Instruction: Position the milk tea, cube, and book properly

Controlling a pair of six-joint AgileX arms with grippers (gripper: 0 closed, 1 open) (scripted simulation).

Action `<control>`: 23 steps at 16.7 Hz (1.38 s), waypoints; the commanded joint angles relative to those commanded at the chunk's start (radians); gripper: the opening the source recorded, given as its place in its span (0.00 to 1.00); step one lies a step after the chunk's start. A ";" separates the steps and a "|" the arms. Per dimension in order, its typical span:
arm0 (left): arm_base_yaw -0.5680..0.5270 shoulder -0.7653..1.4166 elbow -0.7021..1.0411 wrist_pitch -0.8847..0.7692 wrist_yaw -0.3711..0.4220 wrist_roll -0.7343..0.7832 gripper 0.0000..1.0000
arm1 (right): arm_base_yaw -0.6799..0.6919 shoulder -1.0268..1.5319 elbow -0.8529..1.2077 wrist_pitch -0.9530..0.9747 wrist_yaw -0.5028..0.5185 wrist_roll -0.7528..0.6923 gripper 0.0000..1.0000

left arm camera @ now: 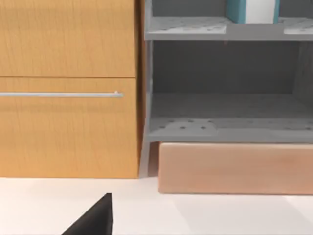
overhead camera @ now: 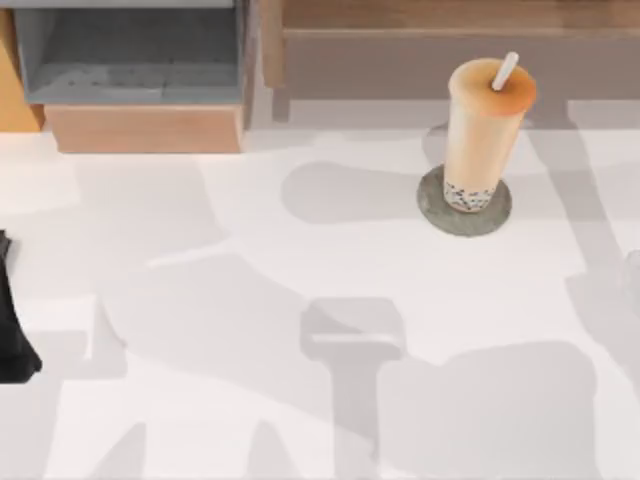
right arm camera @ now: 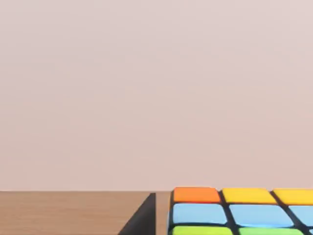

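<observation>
The milk tea (overhead camera: pixel 484 128), a tall clear cup with a white straw, stands upright on a flat grey disc (overhead camera: pixel 438 210) at the back right of the table. The cube (right arm camera: pixel 239 211) lies close under the right wrist camera on a brown wooden surface (right arm camera: pixel 68 213), showing orange, yellow, blue and green squares. A dark part of my right gripper (right arm camera: pixel 142 220) sits just beside it. The book (left arm camera: pixel 252 11), teal with a white face, stands on the upper grey shelf board. My left arm (overhead camera: pixel 12 335) stays at the table's far left edge, and a dark part of its gripper (left arm camera: pixel 95 221) faces the cabinet.
A grey open shelf (overhead camera: pixel 130 50) on a pale wooden base (overhead camera: pixel 145 128) stands at the back left, next to an orange cabinet door (left arm camera: pixel 68 88) with a metal handle. A brown wooden shelf (overhead camera: pixel 450 40) runs along the back right.
</observation>
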 joint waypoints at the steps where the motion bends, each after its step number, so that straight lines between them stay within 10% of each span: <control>1: 0.000 0.000 0.000 0.000 0.000 0.000 1.00 | 0.000 0.000 0.000 0.000 0.000 0.000 0.98; 23: 0.000 0.000 0.000 0.000 0.000 0.000 1.00 | 0.008 0.026 0.150 -0.117 0.010 -0.004 1.00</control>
